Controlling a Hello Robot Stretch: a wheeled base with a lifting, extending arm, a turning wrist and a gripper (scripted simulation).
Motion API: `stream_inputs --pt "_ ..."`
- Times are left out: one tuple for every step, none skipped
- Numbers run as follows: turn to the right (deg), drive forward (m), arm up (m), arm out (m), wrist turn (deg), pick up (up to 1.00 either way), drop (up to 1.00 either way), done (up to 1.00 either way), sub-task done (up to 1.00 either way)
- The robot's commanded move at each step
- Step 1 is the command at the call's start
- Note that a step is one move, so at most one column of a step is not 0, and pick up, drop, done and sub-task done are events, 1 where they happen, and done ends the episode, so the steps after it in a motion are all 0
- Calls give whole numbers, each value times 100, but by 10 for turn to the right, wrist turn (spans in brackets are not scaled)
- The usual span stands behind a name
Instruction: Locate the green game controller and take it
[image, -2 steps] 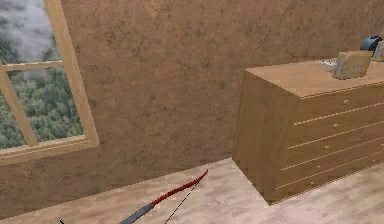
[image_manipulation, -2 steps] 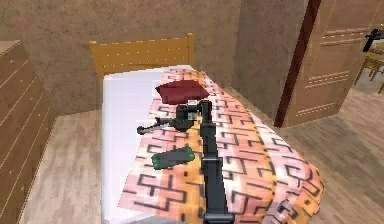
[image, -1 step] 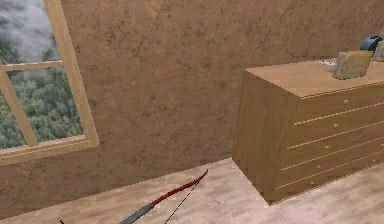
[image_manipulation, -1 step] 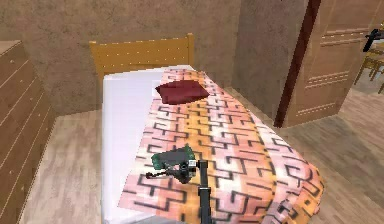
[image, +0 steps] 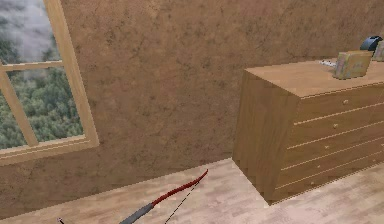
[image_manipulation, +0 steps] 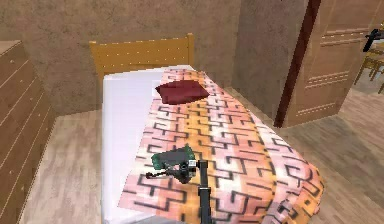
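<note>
- The green controller (image_manipulation: 176, 157) lies on the bed (image_manipulation: 130, 110), toward its foot.
- The gripper (image_manipulation: 158, 172) is at the controller; I cannot tell whether it holds anything.
- A red pillow (image_manipulation: 182, 91) sits near the bed's head.

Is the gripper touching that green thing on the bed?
Cannot tell: the arm side view shows the gripper against the green thing, neither contact nor gap plain.

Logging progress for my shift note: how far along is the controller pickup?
Located, it seems: a green object shows on the patterned quilt. In hand: the gripper is at it; whether it holds anything cannot be told. Left: lifting it clear.
</note>
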Motion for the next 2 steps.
stream_inputs --pt "0 0 10 0 0 0 0 0 0" --pt "0 0 0 0 0 0 0 100 0"
